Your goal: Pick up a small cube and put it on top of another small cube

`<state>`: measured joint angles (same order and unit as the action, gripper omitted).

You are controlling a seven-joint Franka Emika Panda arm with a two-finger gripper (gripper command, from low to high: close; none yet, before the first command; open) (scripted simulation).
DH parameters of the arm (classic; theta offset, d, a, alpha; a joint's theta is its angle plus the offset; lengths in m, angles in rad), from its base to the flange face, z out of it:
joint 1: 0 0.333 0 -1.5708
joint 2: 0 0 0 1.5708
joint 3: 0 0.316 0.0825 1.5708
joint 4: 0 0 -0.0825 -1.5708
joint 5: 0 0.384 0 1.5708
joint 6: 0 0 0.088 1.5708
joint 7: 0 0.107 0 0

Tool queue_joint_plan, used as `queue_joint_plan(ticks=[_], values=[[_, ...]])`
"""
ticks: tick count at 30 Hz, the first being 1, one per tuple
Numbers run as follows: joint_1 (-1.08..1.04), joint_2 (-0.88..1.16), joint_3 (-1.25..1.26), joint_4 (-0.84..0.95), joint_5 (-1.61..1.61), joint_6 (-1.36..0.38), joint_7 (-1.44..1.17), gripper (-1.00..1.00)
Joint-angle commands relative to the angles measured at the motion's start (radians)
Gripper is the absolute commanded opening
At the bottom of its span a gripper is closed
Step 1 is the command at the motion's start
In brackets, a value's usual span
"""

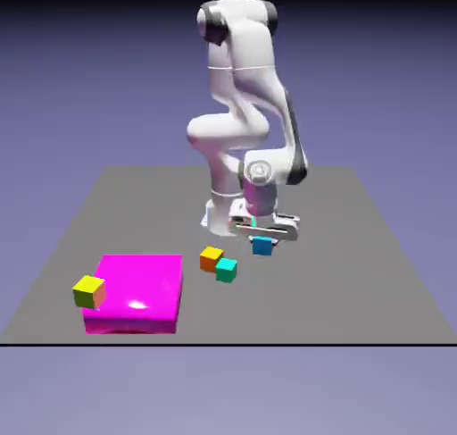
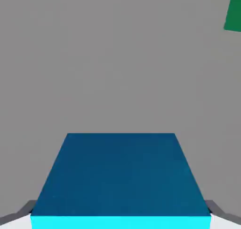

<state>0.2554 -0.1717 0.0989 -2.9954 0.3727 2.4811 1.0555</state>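
At the exterior view's left, it's the yellow-green cube [image 1: 88, 292] leading off, an orange side facing right, overlapping the left edge of the big magenta slab [image 1: 141, 286] in view; whether the two touch, I can't call. Moving right past the slab, and here's the small orange cube [image 1: 211, 258], yellowish on top, sitting on the dark grey table [image 1: 348, 272] with nothing stacked on it. Just beside it, a touch further right and closer to the camera, comes the teal cube [image 1: 227, 271], partly covering the orange one's corner.

Right again, and there's the action! The small cyan-blue cube [image 1: 261, 246] is between the fingers of the gripper [image 1: 263, 240], the white arm [image 1: 254, 67] bent above it. The hand view backs it up: cube large at the bottom, a grey fingertip [image 2: 29, 207] hard against each side, so the fingers are closed on it, a firm hold. Is it clear of the table? Too close to call! Up in that view's top right corner, a green patch [image 2: 234, 11] pokes in, cut off by the edge.
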Motion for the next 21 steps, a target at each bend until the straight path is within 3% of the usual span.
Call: queue_joint_plan(ticks=[1,12,19,20,21], values=[[0.0,0.0,0.0,0.0,-0.002,0.0,0.001,-1.0],[-0.353,-0.128,-0.229,0.099,-0.396,-0.252,-0.197,-1.0],[-0.347,0.087,-0.222,0.038,-0.355,0.022,-0.228,-1.0],[-0.347,0.087,-0.222,0.038,-0.355,0.022,-0.228,1.0],[-0.347,0.087,-0.222,0.038,-0.355,0.022,-0.228,1.0]])
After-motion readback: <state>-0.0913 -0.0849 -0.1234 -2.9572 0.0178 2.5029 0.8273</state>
